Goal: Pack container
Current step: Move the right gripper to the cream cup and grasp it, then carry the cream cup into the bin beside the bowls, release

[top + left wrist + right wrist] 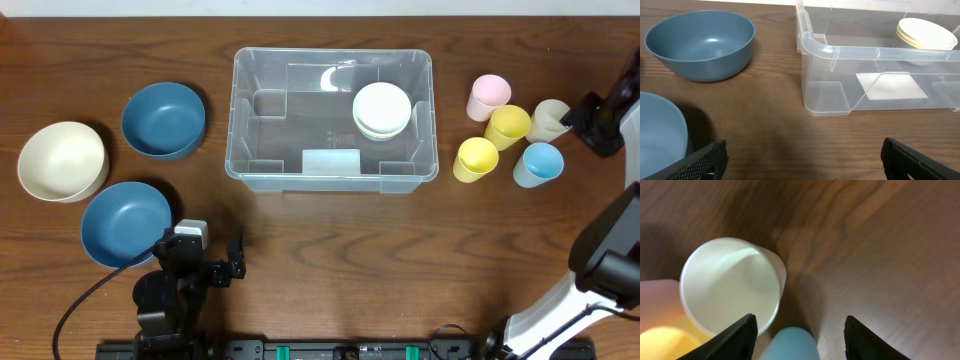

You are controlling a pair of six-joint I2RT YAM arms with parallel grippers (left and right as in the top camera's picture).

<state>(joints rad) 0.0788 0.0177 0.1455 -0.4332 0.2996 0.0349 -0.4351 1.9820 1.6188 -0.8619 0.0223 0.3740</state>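
Note:
The clear container (250, 120) stands at the table's middle with two stacked white bowls (382, 110) in its right half; the left wrist view shows its near wall (880, 52) and the bowls (926, 33). Near the front edge my left gripper (235, 262) (805, 165) is wide open over bare wood. My right gripper (572, 120) (800, 340) is open at the cup cluster. A light blue cup (790, 342) shows between its fingers, which do not touch it. A white cup (730, 285) stands just beyond the left finger.
Two blue bowls (163, 118) (125, 222) and a cream bowl (62, 160) sit left of the container. On the right stand a pink cup (489, 95), two yellow cups (508, 125) (475, 158), the blue cup (539, 163) and the white cup (549, 118).

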